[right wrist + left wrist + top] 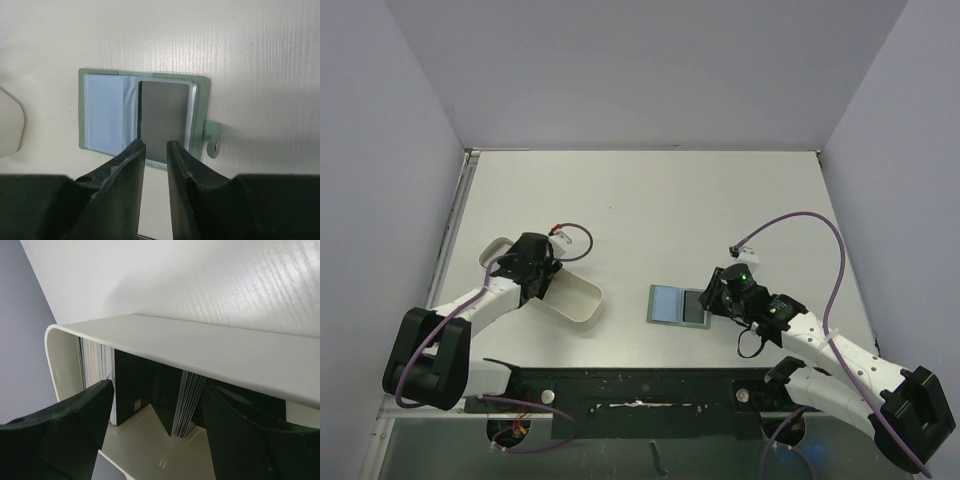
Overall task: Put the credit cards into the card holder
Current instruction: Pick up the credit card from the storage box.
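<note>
On the white table (640,200), the card holder (100,112) is lying open just ahead of the right gripper (154,150), whose narrowly parted, empty jaws are pointing along the long axis of the dark credit card (165,117) on its right page, while the wide-open left gripper (155,415) is straddling cards (95,365) in the tray (200,345).

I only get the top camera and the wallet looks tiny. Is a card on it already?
Observer: Yes. The right wrist view shows a dark card lying on the right half of the open card holder.
Operator: Is the right hand grabbing it?
Observer: No grip shows. The right gripper hangs over the card's near edge, with a narrow gap between its fingers.
Operator: What's inside the white tray?
Observer: The left wrist view shows credit cards standing on edge in the tray, between the open fingers of the left gripper.
</note>
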`<move>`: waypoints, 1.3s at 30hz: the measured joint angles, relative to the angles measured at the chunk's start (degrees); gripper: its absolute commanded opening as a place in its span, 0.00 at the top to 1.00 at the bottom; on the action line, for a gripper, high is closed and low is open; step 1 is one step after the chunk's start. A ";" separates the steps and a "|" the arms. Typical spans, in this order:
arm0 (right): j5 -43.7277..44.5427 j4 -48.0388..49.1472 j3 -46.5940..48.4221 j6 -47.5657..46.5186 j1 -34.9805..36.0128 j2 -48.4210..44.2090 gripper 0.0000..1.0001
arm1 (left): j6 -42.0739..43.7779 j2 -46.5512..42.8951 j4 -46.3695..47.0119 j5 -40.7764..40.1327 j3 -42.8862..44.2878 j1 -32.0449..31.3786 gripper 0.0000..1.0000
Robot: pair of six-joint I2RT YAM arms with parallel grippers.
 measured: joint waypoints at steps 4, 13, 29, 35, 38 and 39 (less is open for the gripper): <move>0.00 0.09 0.00 -0.04 -0.07 0.00 0.74 | 1.75 0.04 1.77 -1.92 -0.07 -0.20 0.31; 0.00 0.09 0.00 -0.07 -0.11 0.00 0.74 | 5.25 -1.01 7.34 -7.45 -0.98 -0.24 0.34; 0.02 0.07 0.00 -0.07 -0.37 -0.02 0.74 | 5.70 0.17 8.11 -8.02 -0.96 1.09 0.54; 0.02 0.07 0.00 -0.07 -0.37 -0.07 0.74 | 5.18 0.26 7.69 -7.54 -0.81 1.57 0.70; 0.02 0.04 0.00 -0.07 -0.39 -0.46 0.74 | 4.98 0.61 6.95 -7.04 -0.42 1.60 0.74; 0.04 0.04 0.00 -0.07 -0.42 -0.63 0.74 | 4.92 0.70 6.75 -6.95 -0.31 1.62 0.76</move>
